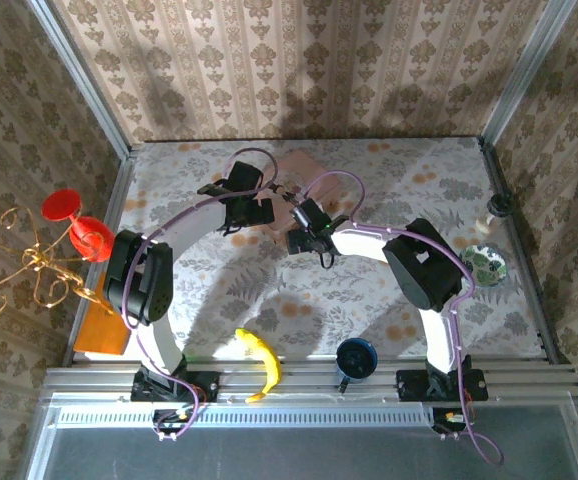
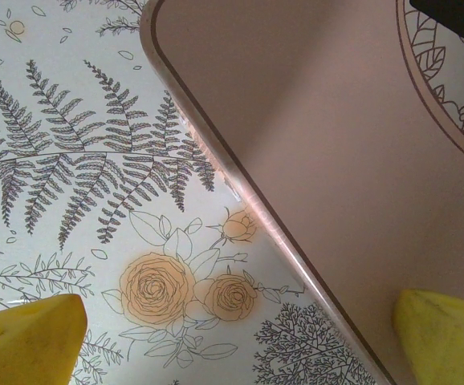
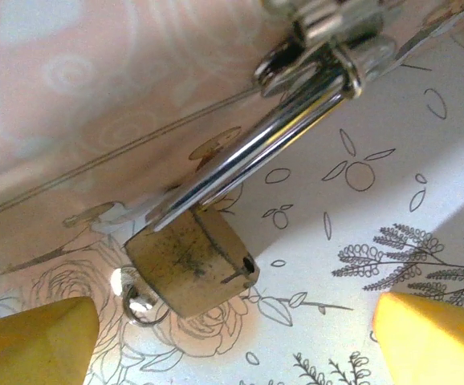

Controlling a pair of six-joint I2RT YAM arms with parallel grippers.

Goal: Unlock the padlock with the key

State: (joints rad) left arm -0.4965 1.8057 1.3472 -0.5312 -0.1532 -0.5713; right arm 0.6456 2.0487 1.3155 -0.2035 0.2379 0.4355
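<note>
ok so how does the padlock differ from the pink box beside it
Size: the padlock is tiny; the pink box is far bigger. Colour: the padlock has a scuffed brass body and shiny silver shackle; the box is pale pink. Pose: the padlock sits tilted; the box lies flat on the table. They meet at the box's metal clasp.

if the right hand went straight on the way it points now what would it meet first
Most likely the small brass padlock, hanging by its chrome shackle from the pink box; it lies ahead of the open right hand, slightly left of centre. Depth is unclear.
</note>
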